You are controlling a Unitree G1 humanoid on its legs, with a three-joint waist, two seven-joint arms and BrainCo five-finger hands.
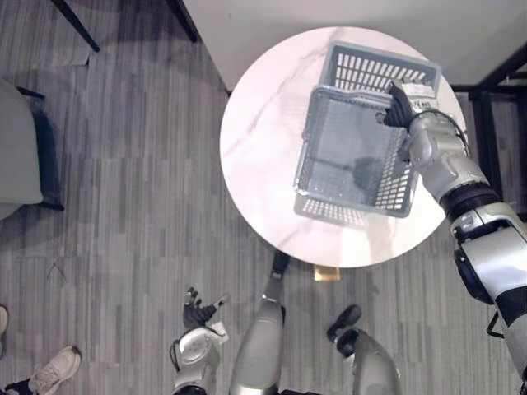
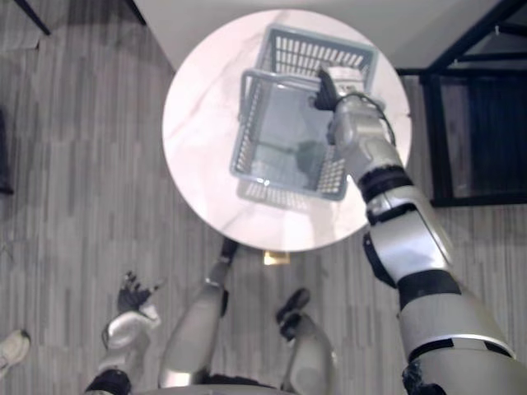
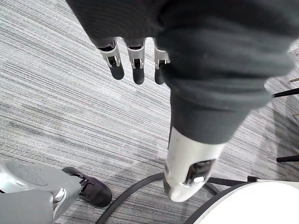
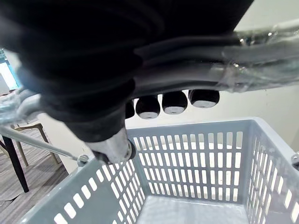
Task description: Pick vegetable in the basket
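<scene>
Two hands, one engaged. Nearest, the left hand (image 1: 198, 314) hangs open-fingered low over the floor (image 1: 123, 206). Farther off, at the round table (image 1: 255, 148), the right hand (image 1: 401, 107) curls round the handle (image 4: 210, 70) of the grey basket (image 1: 338, 211), whose bottom looks bare, so vegetable picking appears still undone.

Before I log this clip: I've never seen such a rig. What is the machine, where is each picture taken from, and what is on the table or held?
It is a humanoid robot with two arms. Two pictures look down from cameras on its head; the other two come from a camera on each wrist. On the round table is a grey basket, and no vegetable shows in it. The right hand has its fingers curled round the handle. The left hand hangs low over the floor, fingers relaxed, holding nothing. A person's shoe shows on the floor.
</scene>
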